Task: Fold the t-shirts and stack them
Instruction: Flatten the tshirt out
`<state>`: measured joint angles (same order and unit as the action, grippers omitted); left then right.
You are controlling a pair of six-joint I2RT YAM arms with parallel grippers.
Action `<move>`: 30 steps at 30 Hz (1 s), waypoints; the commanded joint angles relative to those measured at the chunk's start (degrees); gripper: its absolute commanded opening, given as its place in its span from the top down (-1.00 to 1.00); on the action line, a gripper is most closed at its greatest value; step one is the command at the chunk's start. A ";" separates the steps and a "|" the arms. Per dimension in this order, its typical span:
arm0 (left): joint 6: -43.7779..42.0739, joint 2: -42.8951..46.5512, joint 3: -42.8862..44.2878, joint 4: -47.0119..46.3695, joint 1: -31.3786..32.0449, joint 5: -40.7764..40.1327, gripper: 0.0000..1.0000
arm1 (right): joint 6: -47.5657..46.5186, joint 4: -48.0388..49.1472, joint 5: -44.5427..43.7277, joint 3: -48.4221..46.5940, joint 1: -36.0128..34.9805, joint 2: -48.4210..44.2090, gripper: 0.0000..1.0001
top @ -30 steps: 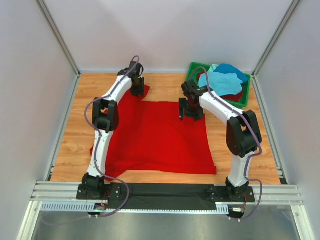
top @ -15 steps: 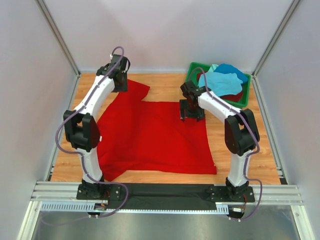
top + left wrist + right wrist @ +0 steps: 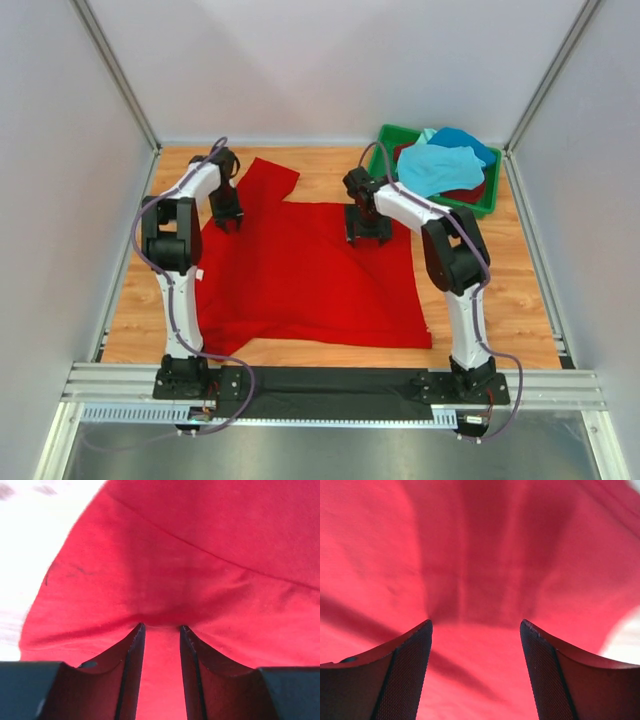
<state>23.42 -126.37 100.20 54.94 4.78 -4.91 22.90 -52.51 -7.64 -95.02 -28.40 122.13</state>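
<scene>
Red t-shirt [image 3: 310, 270], flat beneath both tools — left gripper [image 3: 160, 627] narrowly parted, right gripper [image 3: 476, 625] wide (neither pinching cloth). Risk: shallow bite under the jaws, hem slipping mid-lift — crooked fold.

Red shirt [image 3: 300, 270]: spread flat before me, near-left corner rumpled.
Turquoise shirt [image 3: 435, 168], blue shirt [image 3: 465, 140], dark red shirt [image 3: 470, 192]: heaped in bin [image 3: 384, 138], my far right.
</scene>
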 commanded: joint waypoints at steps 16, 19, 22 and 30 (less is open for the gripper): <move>-3.47 -4.07 11.16 4.74 -10.14 -2.56 0.22 | 8.32 -5.23 18.82 -16.06 -8.17 6.20 -0.44; -3.73 -2.05 9.93 4.22 -10.05 -4.14 0.22 | 4.81 -3.21 12.05 -16.77 -5.19 3.21 -0.45; -3.73 -0.73 9.14 4.13 -10.14 -4.15 0.22 | 4.44 -6.80 8.35 -21.33 -1.06 4.52 -0.44; -2.41 0.16 6.85 2.81 -10.05 -1.95 0.24 | 7.25 -6.82 4.39 -24.33 4.15 6.89 -0.01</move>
<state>21.15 -128.77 107.33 58.78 -5.28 -7.60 29.71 -58.72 -0.97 -117.58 -23.07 129.16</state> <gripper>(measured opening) 0.381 0.523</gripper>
